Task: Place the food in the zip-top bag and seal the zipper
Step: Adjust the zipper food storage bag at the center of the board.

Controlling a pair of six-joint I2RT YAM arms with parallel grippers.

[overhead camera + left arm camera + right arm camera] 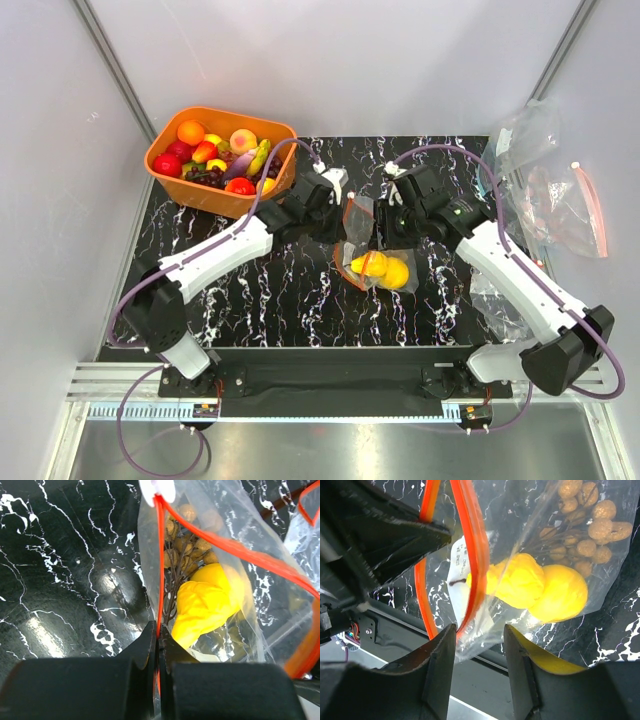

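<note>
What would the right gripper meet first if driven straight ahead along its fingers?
Likely the narrow orange-red zipper strip of the small clear zip-top bag, lying between the right gripper's open fingers; yellow food pieces sit beyond. Depth unclear.

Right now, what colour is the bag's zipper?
Orange-red; the zipper shows best in the right wrist view.

Bright even light, glare on table (107, 584), left pincer (157, 639) blurred
</note>
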